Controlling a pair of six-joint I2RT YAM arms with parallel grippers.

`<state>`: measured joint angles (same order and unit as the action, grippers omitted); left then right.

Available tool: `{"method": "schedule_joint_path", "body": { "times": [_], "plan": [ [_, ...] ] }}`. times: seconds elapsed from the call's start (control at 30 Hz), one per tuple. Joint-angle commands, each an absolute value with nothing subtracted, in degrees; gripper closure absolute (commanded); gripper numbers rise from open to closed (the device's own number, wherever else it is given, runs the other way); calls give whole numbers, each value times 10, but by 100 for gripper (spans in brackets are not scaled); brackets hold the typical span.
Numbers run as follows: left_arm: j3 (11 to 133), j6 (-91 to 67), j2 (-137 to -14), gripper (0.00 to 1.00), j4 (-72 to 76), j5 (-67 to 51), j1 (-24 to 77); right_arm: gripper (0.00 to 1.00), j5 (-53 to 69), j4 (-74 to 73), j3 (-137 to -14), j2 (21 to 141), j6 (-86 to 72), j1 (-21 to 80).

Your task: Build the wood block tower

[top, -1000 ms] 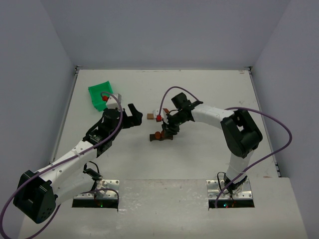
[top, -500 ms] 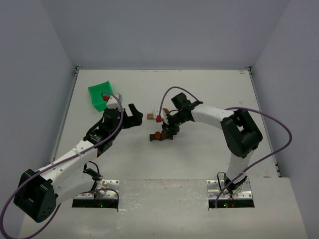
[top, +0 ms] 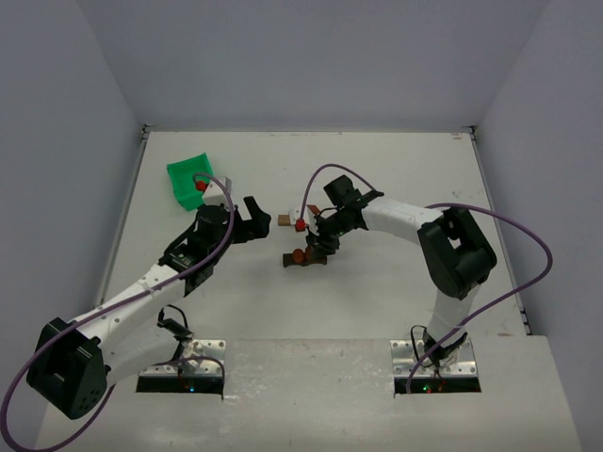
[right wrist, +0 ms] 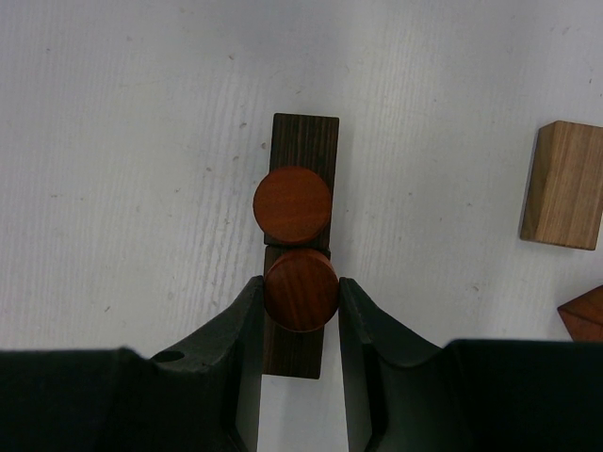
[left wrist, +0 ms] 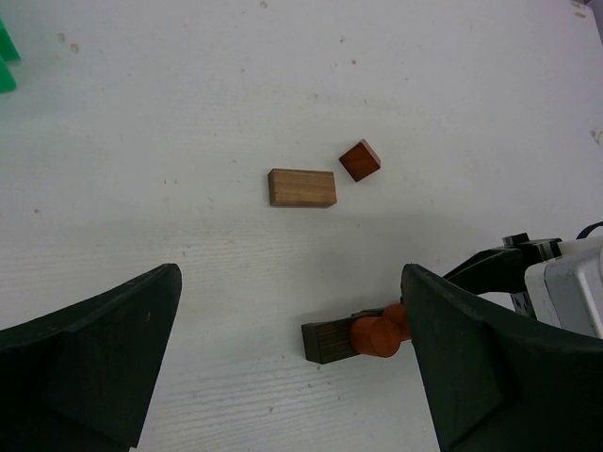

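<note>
On the dark blocks [right wrist: 303, 141], the right gripper [right wrist: 300, 285] pinches the nearer orange cylinder [right wrist: 301, 290], just beside a second cylinder [right wrist: 292, 205] — all unchanged from a second ago. Left of the dark blocks, the left gripper [left wrist: 290, 287] gapes wide, empty.

The white table [top: 405, 179] is carrying five things directly on its surface; a green bin [top: 188, 177] is sitting toward the far left corner; two dark brown blocks are lying end to end near the middle; a light wooden block [left wrist: 301, 187] is lying beyond them, well apart from the bin; a reddish-orange cube [left wrist: 359, 160] is resting just beside that block, not touching it.
</note>
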<state>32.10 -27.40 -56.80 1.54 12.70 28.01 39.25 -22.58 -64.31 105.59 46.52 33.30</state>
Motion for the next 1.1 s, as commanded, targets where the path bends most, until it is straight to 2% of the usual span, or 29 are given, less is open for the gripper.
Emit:
{"method": "schedule_joint_path", "body": {
  "times": [0.0, 0.53, 0.6, 1.07],
  "plan": [
    [330, -269, -569, 0, 47, 119, 274, 68, 395, -226, -644, 1030, 476, 338],
    [331, -268, -572, 0, 46, 117, 274, 65, 397, -235, -641, 1029, 484, 337],
    [330, -268, -573, 0, 46, 118, 273, 62, 399, -240, -642, 1030, 487, 338],
    [331, -268, -574, 0, 43, 115, 273, 56, 408, -245, -643, 1027, 487, 340]
  ]
}}
